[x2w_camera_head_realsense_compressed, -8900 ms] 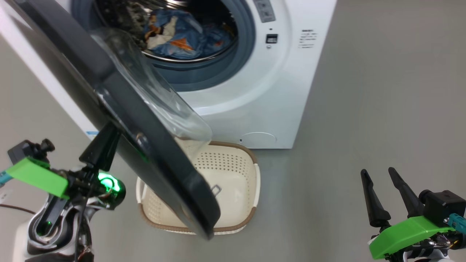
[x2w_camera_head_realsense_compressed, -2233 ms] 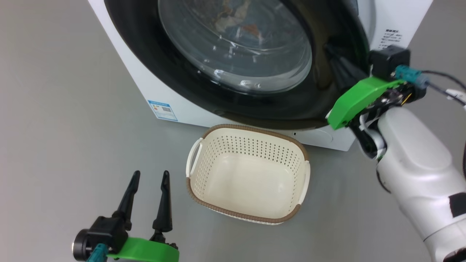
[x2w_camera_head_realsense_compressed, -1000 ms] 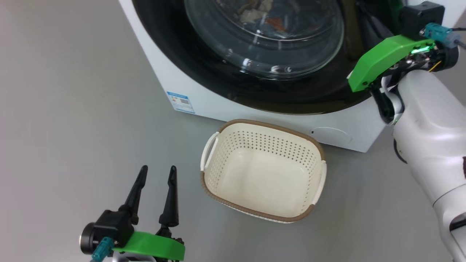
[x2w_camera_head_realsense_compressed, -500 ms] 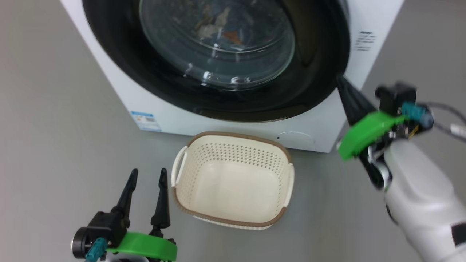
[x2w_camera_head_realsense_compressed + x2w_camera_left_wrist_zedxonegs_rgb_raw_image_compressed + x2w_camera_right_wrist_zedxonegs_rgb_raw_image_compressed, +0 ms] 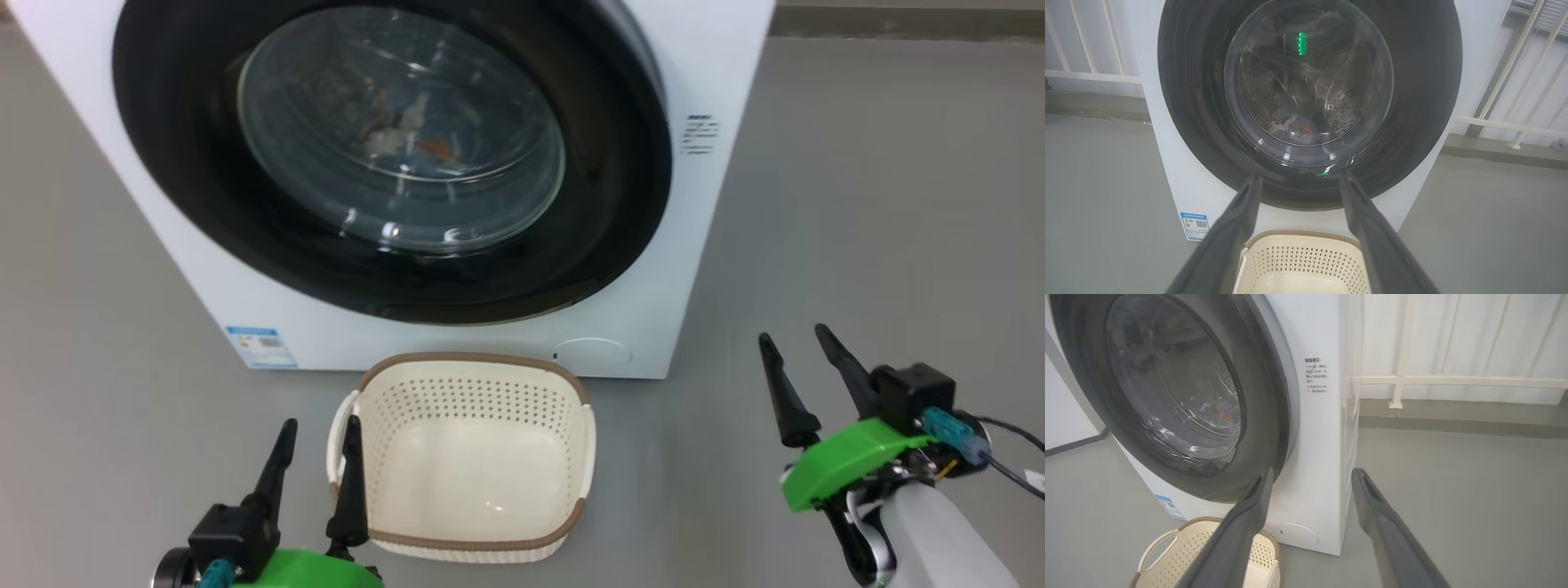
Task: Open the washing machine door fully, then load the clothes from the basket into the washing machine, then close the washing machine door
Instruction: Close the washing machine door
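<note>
The washing machine (image 5: 718, 73) stands white ahead, its glossy black washing machine door (image 5: 604, 188) lying against the front. Through the door's glass I make out the clothes (image 5: 408, 139) as blue and orange patches, also dimly in the left wrist view (image 5: 1294, 124). The basket (image 5: 473, 400) sits on the floor below the door with nothing in it. My left gripper (image 5: 321, 420) is open in the air, short of the basket. Right of the machine, my right gripper (image 5: 791, 331) is open in the air and holds nothing. Its fingers (image 5: 1372, 498) frame the machine's front right corner (image 5: 1318, 457).
A blue label sticker (image 5: 260, 346) marks the machine's lower left, and a round cap (image 5: 592, 353) its lower right. Grey floor spreads on both sides. A white railing (image 5: 1453, 380) runs behind and to the right, before a pale wall.
My right gripper, shut at the door's right edge a second ago, has come away down to the right and opened. The head camera shifted. The left gripper stays open.
</note>
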You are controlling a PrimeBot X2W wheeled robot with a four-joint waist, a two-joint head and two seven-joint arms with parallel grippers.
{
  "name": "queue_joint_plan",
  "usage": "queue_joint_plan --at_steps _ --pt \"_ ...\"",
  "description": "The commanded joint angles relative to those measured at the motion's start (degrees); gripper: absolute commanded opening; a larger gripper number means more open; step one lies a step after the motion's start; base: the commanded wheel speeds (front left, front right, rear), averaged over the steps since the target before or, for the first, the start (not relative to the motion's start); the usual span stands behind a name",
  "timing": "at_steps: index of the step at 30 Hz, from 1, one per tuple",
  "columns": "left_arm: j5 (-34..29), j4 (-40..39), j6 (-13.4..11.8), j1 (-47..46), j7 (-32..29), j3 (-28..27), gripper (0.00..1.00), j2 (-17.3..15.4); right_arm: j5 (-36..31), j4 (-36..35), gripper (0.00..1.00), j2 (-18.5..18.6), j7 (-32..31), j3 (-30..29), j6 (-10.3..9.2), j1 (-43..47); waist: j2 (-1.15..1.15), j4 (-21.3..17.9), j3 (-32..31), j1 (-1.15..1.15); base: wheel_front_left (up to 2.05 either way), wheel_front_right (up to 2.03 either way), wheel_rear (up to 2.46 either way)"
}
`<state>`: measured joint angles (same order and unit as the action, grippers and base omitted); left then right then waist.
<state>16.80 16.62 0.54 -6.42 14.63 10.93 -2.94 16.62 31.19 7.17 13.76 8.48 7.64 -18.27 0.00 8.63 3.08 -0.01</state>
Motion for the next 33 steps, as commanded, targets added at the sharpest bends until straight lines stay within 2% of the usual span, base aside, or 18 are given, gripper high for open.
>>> queue_joint_plan --at_steps 1,18,26,33 --pt "-0.4 -0.9 0.0 -0.3 0.4 -2.0 1.0 -1.0 -1.3 -2.9 1.0 -0.2 -0.4 -0.1 -0.15 1.0 0.0 -1.9 -1.4 0.01 0.0 0.0 0.0" --pt "0.1 -1.1 -0.6 0.7 0.4 -3.1 1.0 -1.8 -7.1 -28.4 1.0 -2.7 -11.0 -10.4 -0.15 19.7 0.0 -4.3 -1.8 0.01 0.0 0.0 0.0" --pt "0.3 -1.3 -0.8 1.1 0.4 -3.2 1.0 -2.0 -7.4 -34.6 1.0 -3.8 -13.9 -12.9 -0.15 24.7 0.0 -4.1 -2.1 0.01 0.0 0.0 0.0" --pt "0.3 -1.6 -0.8 1.3 0.4 -3.1 1.0 -2.0 -7.5 -37.1 1.0 -4.2 -15.0 -14.3 -0.15 26.9 0.0 -4.4 -2.1 0.01 0.0 0.0 0.0"
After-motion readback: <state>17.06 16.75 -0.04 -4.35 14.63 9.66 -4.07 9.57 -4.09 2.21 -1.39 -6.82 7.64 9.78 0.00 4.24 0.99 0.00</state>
